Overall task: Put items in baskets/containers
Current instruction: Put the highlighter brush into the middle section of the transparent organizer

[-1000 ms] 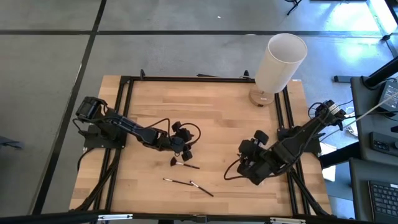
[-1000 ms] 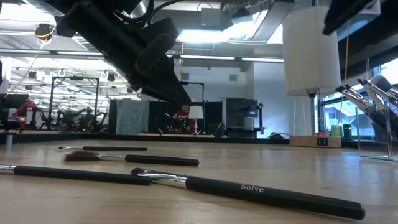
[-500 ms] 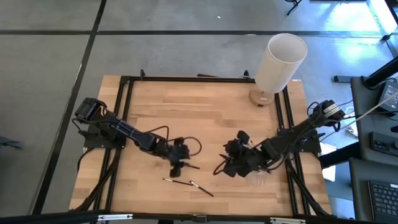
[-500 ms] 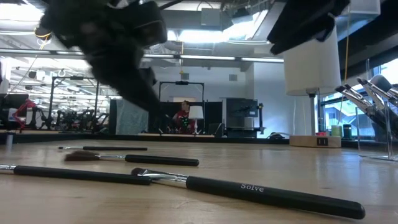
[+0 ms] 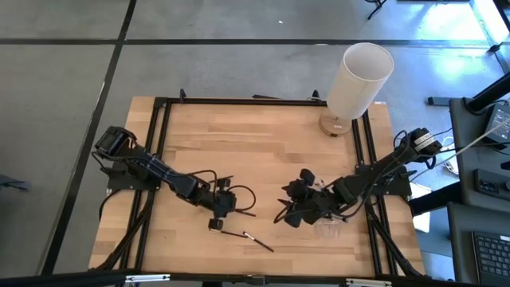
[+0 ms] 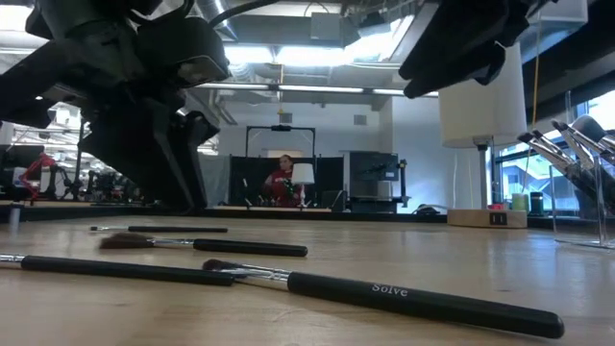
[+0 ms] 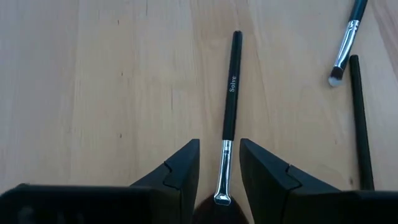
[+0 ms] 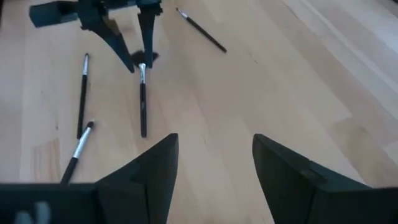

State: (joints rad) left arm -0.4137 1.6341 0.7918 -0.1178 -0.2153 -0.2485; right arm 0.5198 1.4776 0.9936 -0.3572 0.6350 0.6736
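Observation:
Several thin black-handled makeup brushes lie flat on the wooden table, near its near edge. My left gripper (image 7: 219,143) (image 5: 217,217) is open and points down. Its fingers stand on either side of the silver ferrule of one brush (image 7: 229,93) (image 5: 231,233), with a gap on both sides. That brush's handle, printed "Solve", runs away from the fingers. My right gripper (image 8: 215,138) (image 5: 293,204) is open and hovers right of the brushes, touching nothing. The clear box (image 5: 328,229) shows faintly under the right arm.
Two more brushes (image 7: 346,43) (image 7: 360,124) lie beside the straddled one, and a further one (image 8: 199,28) lies apart. A tall white cylinder on a round wooden base (image 5: 356,78) stands at the far right corner. Black frame rails (image 5: 151,159) run along the table's sides.
My left gripper has moved toward the near edge and come down over the bristle end of a brush. My right gripper has swung toward the table's left, away from the clear box, then held still. The brushes have not moved.

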